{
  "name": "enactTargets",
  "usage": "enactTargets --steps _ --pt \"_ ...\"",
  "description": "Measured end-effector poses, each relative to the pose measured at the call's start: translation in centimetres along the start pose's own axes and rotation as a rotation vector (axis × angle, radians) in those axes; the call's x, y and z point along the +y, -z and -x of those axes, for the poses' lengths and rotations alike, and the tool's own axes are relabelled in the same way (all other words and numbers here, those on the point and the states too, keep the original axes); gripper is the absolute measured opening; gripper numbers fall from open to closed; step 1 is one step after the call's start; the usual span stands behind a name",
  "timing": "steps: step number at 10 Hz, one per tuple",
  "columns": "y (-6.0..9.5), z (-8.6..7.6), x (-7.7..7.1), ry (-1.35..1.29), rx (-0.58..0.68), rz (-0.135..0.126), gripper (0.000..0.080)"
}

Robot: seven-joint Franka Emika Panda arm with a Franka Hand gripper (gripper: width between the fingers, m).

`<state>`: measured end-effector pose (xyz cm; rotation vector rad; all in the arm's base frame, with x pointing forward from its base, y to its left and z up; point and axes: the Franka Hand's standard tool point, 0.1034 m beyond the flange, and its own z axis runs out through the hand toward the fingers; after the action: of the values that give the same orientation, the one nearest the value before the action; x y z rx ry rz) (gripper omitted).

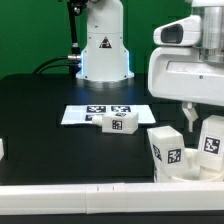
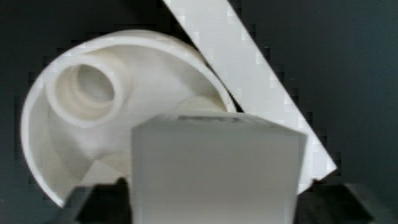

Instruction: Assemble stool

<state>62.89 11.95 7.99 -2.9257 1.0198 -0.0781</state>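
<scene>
On the ext. cam my gripper (image 1: pixel 197 122) hangs low over the black table (image 1: pixel 40 110), well off to the exterior view's right of the marker board (image 1: pixel 97 113). Wrist cam: jaws are closing on one leg (image 2: pixel 214 160), a chunky white block, w/ one dark finger (image 2: pixel 98 205) at each side. Behind it I see the round seat (image 2: pixel 89 95) w/ its hole. A long white rail (image 2: pixel 231 60) runs slantwise past the seat; can't tell if they touch. The loose leg (image 1: pixel 120 122), w/ a b&w tag, sits just beside the marker board. Another tagged white piece (image 1: pixel 165 150) sits near the gripper; can't tell which part.
</scene>
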Motion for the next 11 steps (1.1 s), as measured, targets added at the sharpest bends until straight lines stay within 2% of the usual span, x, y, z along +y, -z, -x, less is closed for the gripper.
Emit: enactTargets --steps 1,2,4,5,8,11 --pt "-0.01 -0.03 0.04 -0.004 0.0 0.0 0.0403" --pt "-0.02 -0.02 0.03 -0.057 -0.001 0.0 0.0334" --pt "-0.07 0.0 0.05 -0.194 -0.002 0.0 0.0334" --pt "-0.09 -0.07 0.13 -0.368 -0.009 -0.001 0.0334" --pt "-0.23 -0.07 -0.29 -0.98 -0.018 -0.049 0.0334" --pt "-0.25 -0.09 -0.3 -1.15 -0.02 -0.052 0.0334"
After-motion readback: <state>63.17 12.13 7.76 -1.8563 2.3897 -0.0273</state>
